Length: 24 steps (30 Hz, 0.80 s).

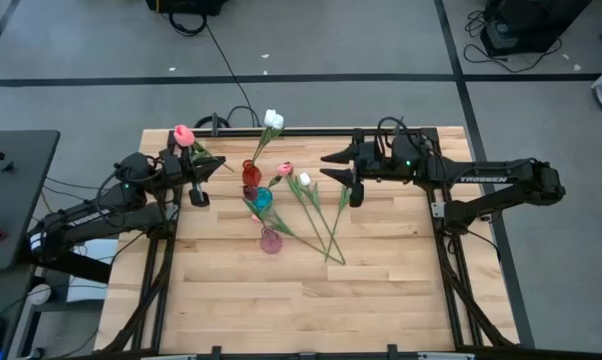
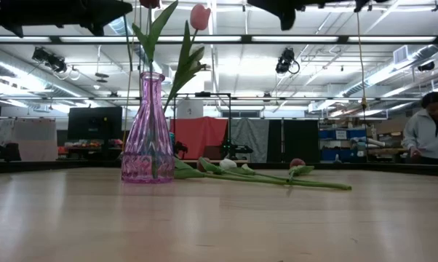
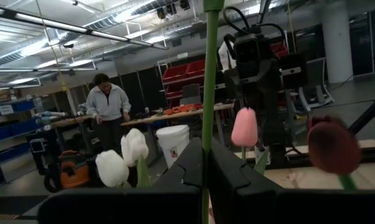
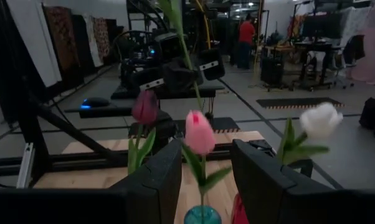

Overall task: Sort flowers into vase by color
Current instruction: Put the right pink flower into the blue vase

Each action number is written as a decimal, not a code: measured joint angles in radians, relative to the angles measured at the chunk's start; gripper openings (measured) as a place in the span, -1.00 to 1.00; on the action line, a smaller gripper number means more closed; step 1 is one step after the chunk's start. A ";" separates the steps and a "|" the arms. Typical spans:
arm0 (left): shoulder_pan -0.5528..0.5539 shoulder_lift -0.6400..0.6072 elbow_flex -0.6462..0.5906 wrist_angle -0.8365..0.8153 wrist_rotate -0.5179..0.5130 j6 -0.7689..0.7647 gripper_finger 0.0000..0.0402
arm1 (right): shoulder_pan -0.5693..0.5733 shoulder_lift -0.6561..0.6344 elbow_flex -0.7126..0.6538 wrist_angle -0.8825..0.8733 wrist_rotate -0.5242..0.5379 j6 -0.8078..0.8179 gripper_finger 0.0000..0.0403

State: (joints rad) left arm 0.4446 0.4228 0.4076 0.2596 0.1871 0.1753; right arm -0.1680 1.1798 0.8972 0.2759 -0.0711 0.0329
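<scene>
The left gripper (image 1: 195, 180) was clamped on the thin green stem of a pink tulip (image 1: 184, 134), its bud well above the fingertips; the right gripper (image 1: 333, 170), jaws parted and holding nothing, hung just beside the vases. The low view showed the ribbed pink glass vase (image 2: 148, 131) and loose tulips (image 2: 277, 177) lying flat behind it.

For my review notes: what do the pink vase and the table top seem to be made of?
Pink vase: apparently tinted glass, glossy; light and the stems inside show through it, and its ribbed wall glints. Clear plastic cannot be ruled out.
Table top: pale wood planks with visible seams and grain; the smooth finish reflects softly in the low view.
</scene>
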 joint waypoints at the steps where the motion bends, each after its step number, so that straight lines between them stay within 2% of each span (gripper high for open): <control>1: 0.012 0.010 -0.008 0.016 0.018 -0.003 -0.94 | 0.000 -0.013 -0.032 0.024 0.001 0.000 -0.25; 7: 0.070 0.117 -0.067 0.165 0.132 -0.104 -0.94 | -0.007 -0.064 -0.210 0.208 0.084 0.037 -0.25; 10: 0.074 0.183 -0.094 0.264 0.169 -0.153 -0.94 | -0.007 -0.075 -0.264 0.267 0.087 0.052 -0.25; 24: 0.071 0.439 -0.217 0.624 0.212 -0.310 -0.94 | 0.003 -0.073 -0.313 0.308 0.113 0.095 -0.25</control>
State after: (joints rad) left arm 0.5152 0.8616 0.1908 0.8835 0.3989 -0.1351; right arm -0.1654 1.1069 0.5842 0.5841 0.0414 0.1275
